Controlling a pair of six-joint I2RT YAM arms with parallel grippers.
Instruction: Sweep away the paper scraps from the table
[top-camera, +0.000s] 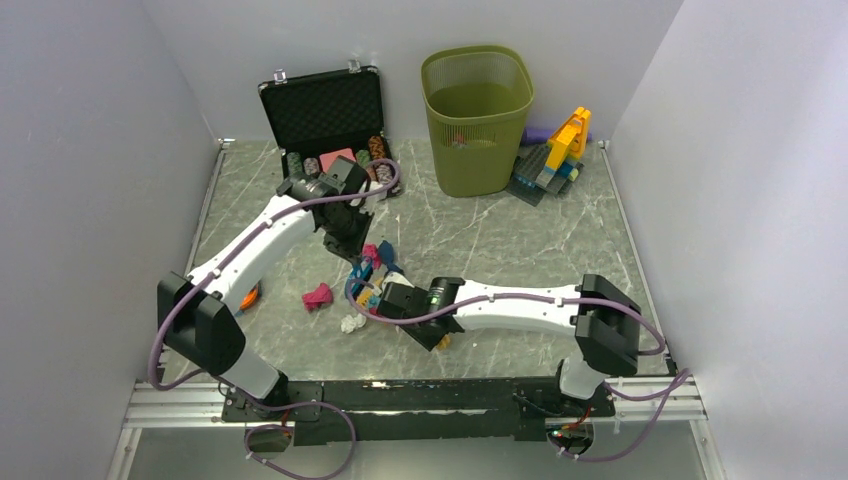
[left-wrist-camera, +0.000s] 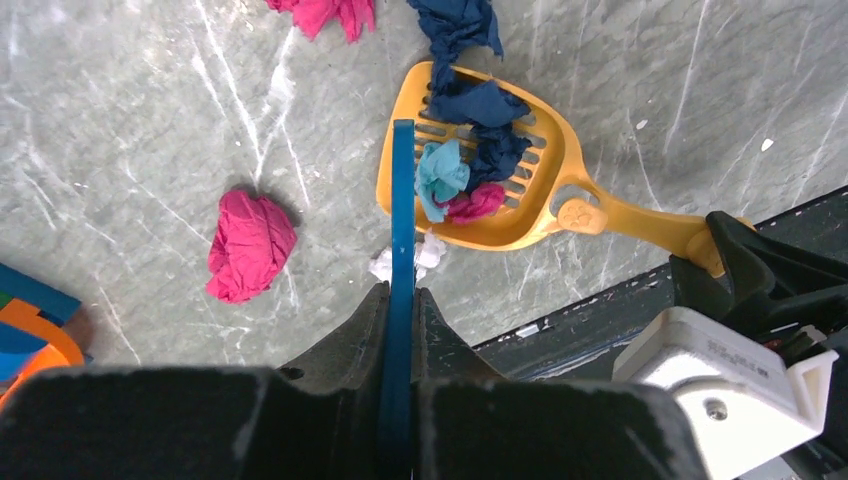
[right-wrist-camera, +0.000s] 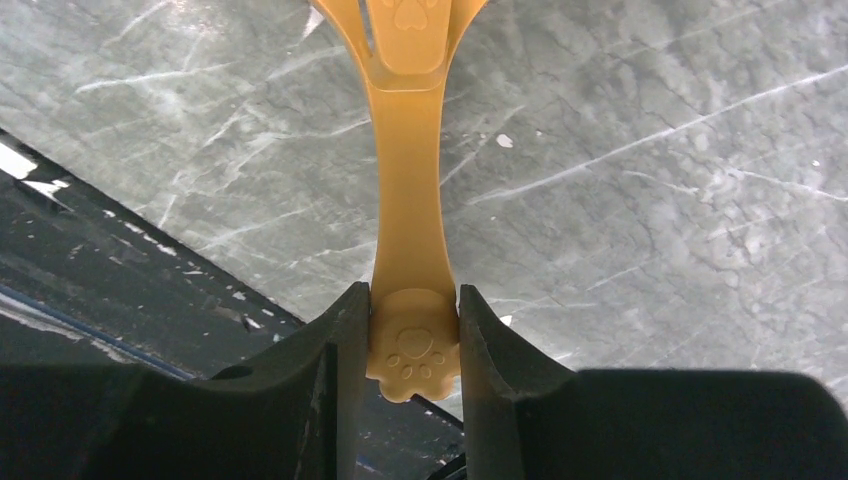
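Note:
My left gripper (left-wrist-camera: 402, 292) is shut on a thin blue blade (left-wrist-camera: 403, 200) seen edge-on, its tip at the rim of a yellow slotted scoop (left-wrist-camera: 535, 175). Navy, teal (left-wrist-camera: 440, 172) and pink paper scraps lie in the scoop. My right gripper (right-wrist-camera: 413, 292) is shut on the scoop's paw-print handle (right-wrist-camera: 410, 180). On the table (top-camera: 520, 240) a pink wad (left-wrist-camera: 250, 245) lies to the left and a white wad (left-wrist-camera: 428, 256) sits half hidden behind the blade. More pink (left-wrist-camera: 325, 12) and navy (left-wrist-camera: 455, 25) scraps lie beyond the scoop. Both grippers (top-camera: 352, 245) (top-camera: 392, 300) meet near the table's middle.
A green mesh bin (top-camera: 476, 120) stands at the back centre. An open black case (top-camera: 325, 115) with poker chips is at the back left, toy bricks (top-camera: 555, 155) at the back right. An orange and blue object (top-camera: 250, 296) lies by the left arm. The metal rail (top-camera: 420, 395) runs along the near edge.

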